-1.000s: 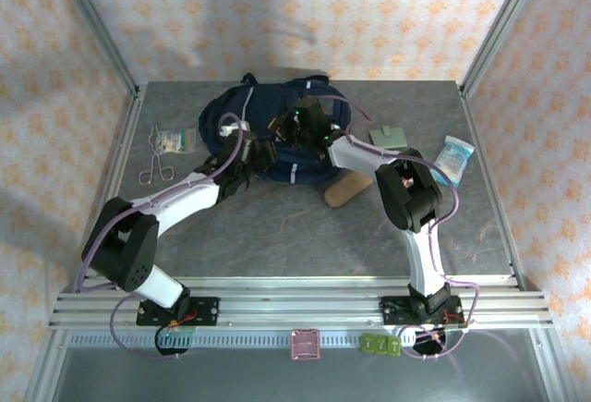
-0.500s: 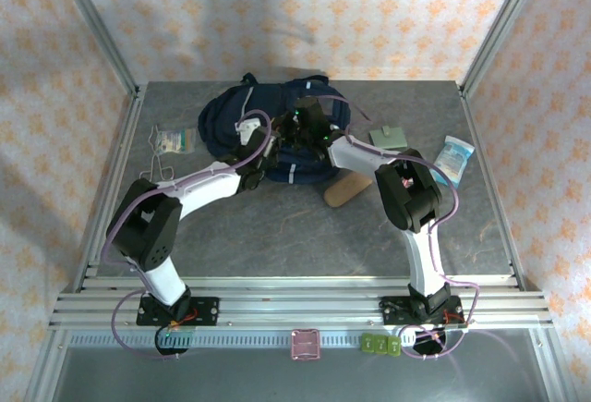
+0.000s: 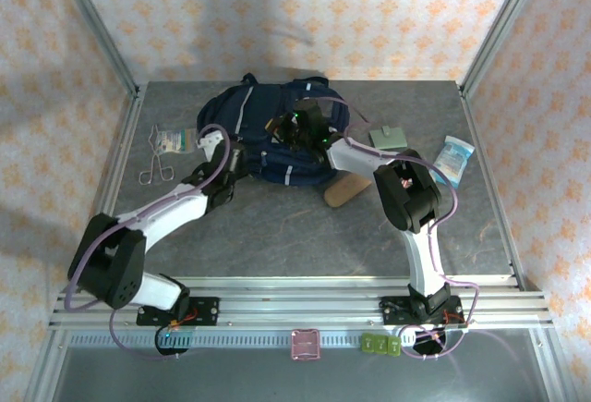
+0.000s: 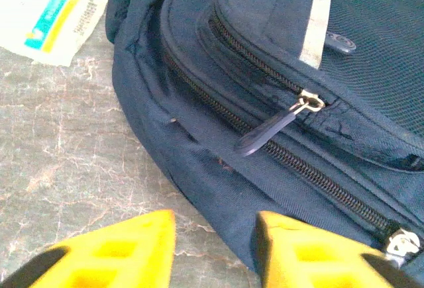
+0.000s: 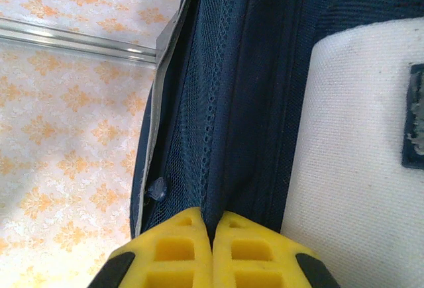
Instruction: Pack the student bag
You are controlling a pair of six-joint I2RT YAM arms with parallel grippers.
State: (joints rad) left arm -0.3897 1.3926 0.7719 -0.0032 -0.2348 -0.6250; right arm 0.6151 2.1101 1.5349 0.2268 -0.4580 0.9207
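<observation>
In the top view, the student bag (image 3: 263, 134) is seen lying at the rear middle of the grey table (image 3: 277, 236). The left gripper (image 3: 233, 155) is placed at the bag's near left edge, and the right gripper (image 3: 297, 127) is set on top of the bag. A brown case (image 3: 346, 189) is seen just beside the bag's near right side, and a clear packet (image 3: 175, 139) lies to its left.

In the left wrist view, the yellow fingers (image 4: 119, 251) are held moderately apart with nothing between them, just short of the bag's lower side. A dark zipper pull (image 4: 265, 132) is seen hanging over a closed zip.

In the right wrist view, the yellow fingers (image 5: 179, 255) are pressed together against a navy fold of the bag beside a white patch (image 5: 358, 142). Whether fabric is pinched cannot be told.
</observation>
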